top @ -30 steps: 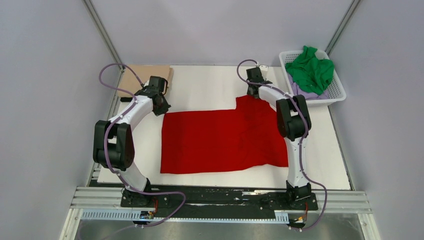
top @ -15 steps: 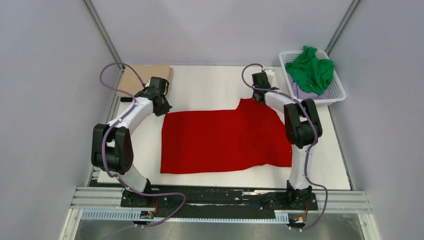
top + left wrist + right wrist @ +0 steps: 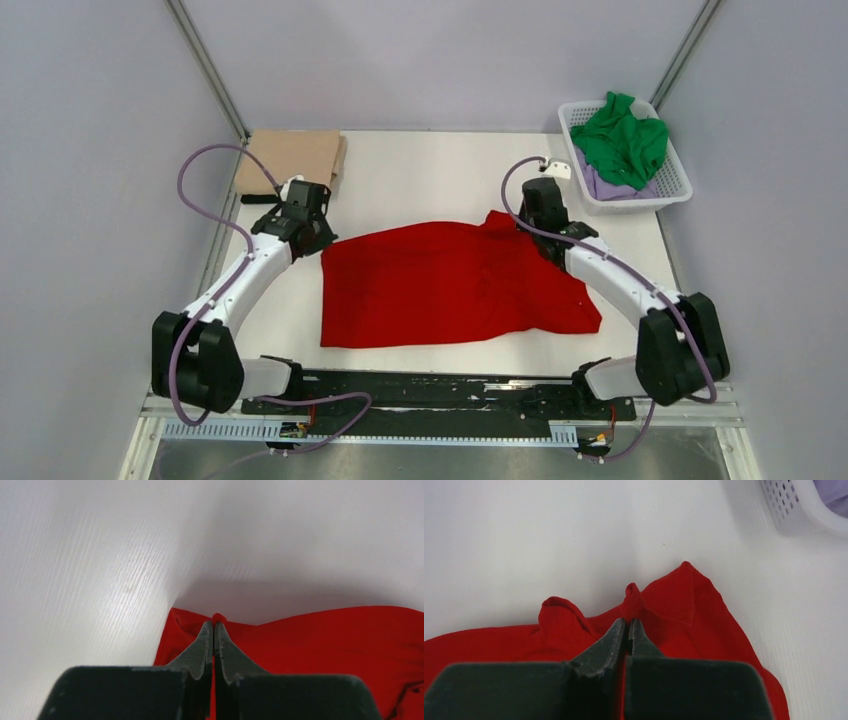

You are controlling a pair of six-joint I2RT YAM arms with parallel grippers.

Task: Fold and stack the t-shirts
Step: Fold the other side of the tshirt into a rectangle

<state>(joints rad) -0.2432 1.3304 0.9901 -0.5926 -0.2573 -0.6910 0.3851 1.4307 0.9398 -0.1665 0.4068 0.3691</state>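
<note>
The red t-shirt (image 3: 440, 285) lies spread on the white table, its far edge lifted. My left gripper (image 3: 318, 240) is shut on its far left corner; in the left wrist view the gripper (image 3: 214, 624) pinches a red fold (image 3: 218, 617). My right gripper (image 3: 528, 232) is shut on the far right edge; in the right wrist view the gripper (image 3: 628, 622) pinches red cloth (image 3: 674, 600). A folded tan t-shirt (image 3: 290, 158) lies at the far left. The green t-shirt (image 3: 622, 138) and the lilac t-shirt (image 3: 605, 182) are heaped in the basket.
The white lattice basket (image 3: 668, 190) stands at the far right corner of the table; its corner shows in the right wrist view (image 3: 796, 505). Grey walls and metal posts close in the table (image 3: 420, 175) on three sides.
Both grippers have pulled back toward the near edge, drawing the red t-shirt's far edge with them. The far edge has lifted and bunched; both arms have swung outward.
</note>
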